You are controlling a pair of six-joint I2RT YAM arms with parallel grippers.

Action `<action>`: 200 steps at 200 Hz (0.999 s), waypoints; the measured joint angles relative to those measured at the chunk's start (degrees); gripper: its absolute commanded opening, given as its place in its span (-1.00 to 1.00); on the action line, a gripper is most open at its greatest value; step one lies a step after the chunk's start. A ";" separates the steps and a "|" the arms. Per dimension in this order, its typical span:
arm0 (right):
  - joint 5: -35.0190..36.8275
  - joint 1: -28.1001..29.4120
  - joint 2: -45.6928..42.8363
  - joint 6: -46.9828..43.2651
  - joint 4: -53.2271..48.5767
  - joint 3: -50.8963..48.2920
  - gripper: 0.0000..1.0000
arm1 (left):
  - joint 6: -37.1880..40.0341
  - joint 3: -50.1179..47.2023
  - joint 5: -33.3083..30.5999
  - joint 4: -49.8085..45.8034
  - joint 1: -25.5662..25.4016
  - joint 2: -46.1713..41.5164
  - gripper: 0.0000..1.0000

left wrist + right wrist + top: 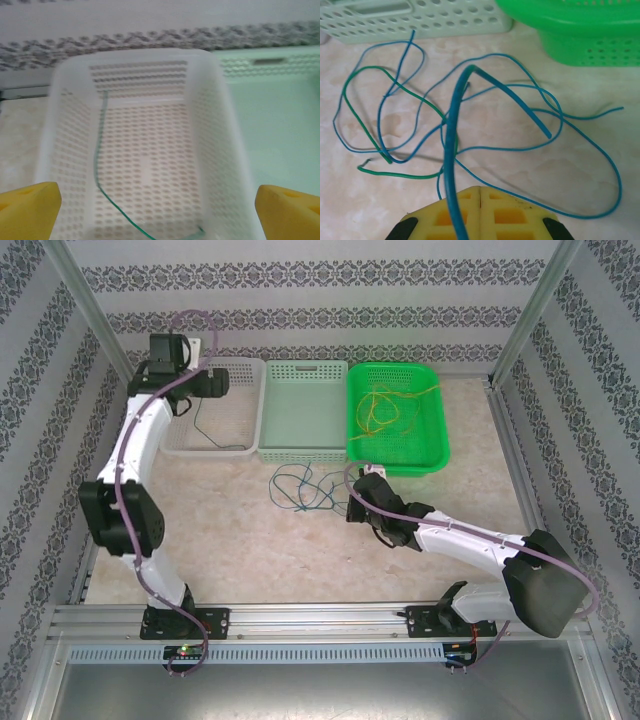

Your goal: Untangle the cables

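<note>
Marble top (250, 540): R end effector (480, 192) tight on blue cable (451, 140); L end effector (159, 210) wide, fingertips (30, 207) cropped.

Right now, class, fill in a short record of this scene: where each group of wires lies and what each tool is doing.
white perforated plastic basket: one thin dark green wire inside
pale mint plastic basket: between the other two baskets
bright green plastic basket: loose thin yellow wires inside
beige marbled tabletop: tangle of thin blue and green wires, before the mint basket
left tool: open, above the white basket
right tool: shut on one blue wire of the tangle
</note>
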 measured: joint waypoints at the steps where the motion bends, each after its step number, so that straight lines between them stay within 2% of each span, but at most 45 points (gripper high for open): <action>1: -0.02 0.00 0.00 0.00 -0.02 0.00 -1.00 | 0.04 -0.66 0.28 0.15 -0.37 -0.55 0.99; 14: -0.04 0.00 0.00 0.39 -0.55 -0.09 -1.00 | 1.27 -6.97 1.75 2.36 -4.17 -4.87 1.00; 29: -0.02 -0.02 0.00 0.61 -0.70 -0.24 -1.00 | 4.00 -14.45 3.50 4.20 -10.82 -8.50 1.00; 64: -0.55 -1.09 0.00 0.57 -1.05 -0.26 -1.00 | 10.23 -28.50 11.19 5.22 -24.11 -9.64 0.95; 75: -0.68 -1.62 0.00 0.55 -1.07 -0.26 -1.00 | 11.74 -32.22 13.25 5.16 -26.77 -9.64 0.89; 83: -0.85 -2.05 0.00 0.55 -1.09 -0.26 -1.00 | 12.50 -34.60 14.75 5.20 -28.41 -9.68 0.77; 91: -0.92 -2.45 0.00 0.55 -1.11 -0.26 -1.00 | 13.29 -36.37 15.65 5.18 -29.66 -9.88 0.69; 137: -1.84 -3.76 -0.02 0.57 -1.20 -0.37 -1.00 | 16.61 -37.79 15.37 5.09 -35.10 -9.27 0.59; 168: -2.16 -3.76 -0.02 0.57 -1.20 -0.37 -1.00 | 17.46 -36.17 14.71 6.62 -35.71 -3.78 0.50; 200: -2.19 -3.76 -0.31 0.59 -1.22 -0.63 -1.00 | 17.84 -33.44 11.04 6.88 -35.82 2.91 0.41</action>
